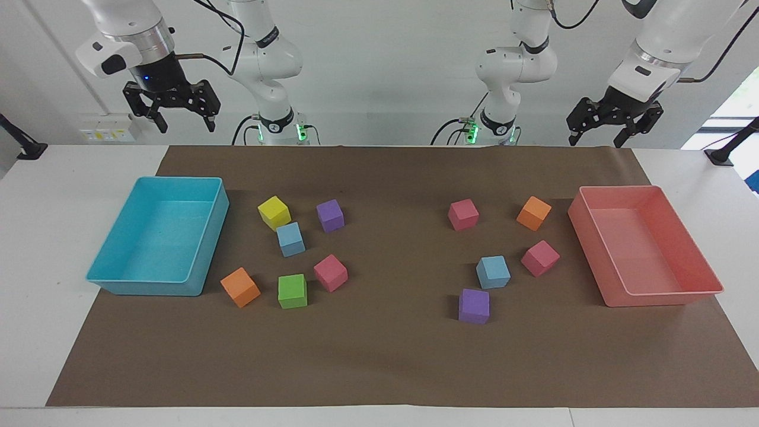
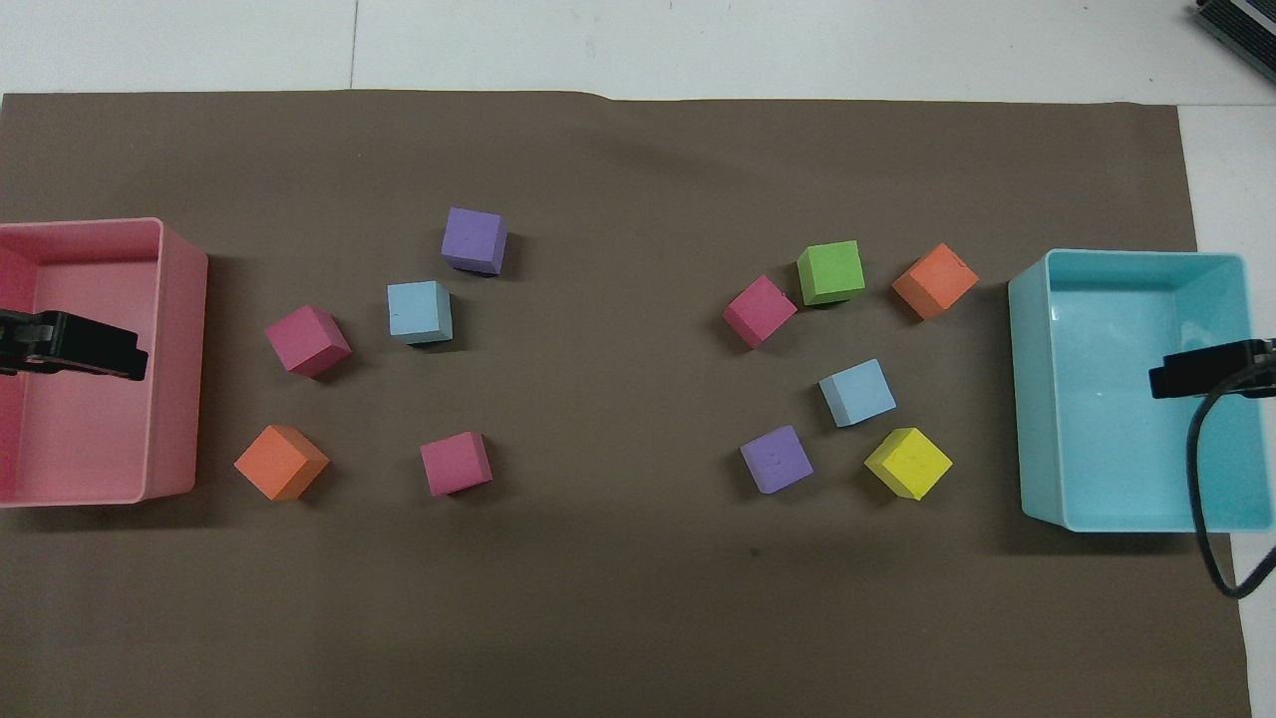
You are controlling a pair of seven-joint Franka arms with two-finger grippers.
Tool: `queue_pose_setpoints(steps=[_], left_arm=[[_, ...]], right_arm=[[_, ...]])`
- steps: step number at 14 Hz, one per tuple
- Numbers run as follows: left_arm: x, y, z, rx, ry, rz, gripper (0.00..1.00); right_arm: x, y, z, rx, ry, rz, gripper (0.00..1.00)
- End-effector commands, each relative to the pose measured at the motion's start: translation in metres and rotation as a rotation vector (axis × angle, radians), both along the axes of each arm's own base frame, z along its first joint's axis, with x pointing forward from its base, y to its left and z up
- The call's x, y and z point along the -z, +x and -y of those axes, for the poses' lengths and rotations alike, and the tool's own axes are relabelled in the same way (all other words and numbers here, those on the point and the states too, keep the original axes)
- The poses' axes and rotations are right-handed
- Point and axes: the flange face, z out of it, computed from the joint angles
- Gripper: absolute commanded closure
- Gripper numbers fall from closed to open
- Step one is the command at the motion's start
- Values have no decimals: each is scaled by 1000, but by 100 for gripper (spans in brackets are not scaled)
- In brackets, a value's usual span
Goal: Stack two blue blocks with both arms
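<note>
Both grippers are held raised with jaws open and empty: left gripper (image 1: pixel 614 127) over the pink tray (image 1: pixel 711 279), right gripper (image 1: pixel 172 112) over the turquoise tray (image 1: pixel 101 267). One blue block (image 1: pixel 493 271) is set between a purple cube (image 1: pixel 474 306) and a pink cube (image 1: pixel 540 258); the other blue block (image 1: pixel 290 239) is near the yellow cube (image 1: pixel 274 212).

Two trays stand at the two ends of the mat (image 1: pixel 379 356): one tray (image 1: pixel 118 279) at the right arm's end, another tray (image 1: pixel 670 299) at the left arm's end. Between them lie two groups of cubes, well apart. In each group one block (image 1: pixel 290 239) (image 1: pixel 493 272) lies among the others, touching none.
</note>
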Motion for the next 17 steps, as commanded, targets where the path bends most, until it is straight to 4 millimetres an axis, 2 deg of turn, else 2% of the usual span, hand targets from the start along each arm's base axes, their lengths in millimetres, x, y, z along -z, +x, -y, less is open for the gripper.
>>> queue_pose_setpoints(steps=[1,17], left_arm=[[-1,-2,-1,9,-4,-5,0],[-1,-2,0,0,-4,-8,0]], right_arm=[[-3,-4,0,23,13,3,0],[-2,-6,4,30,14,2,0]])
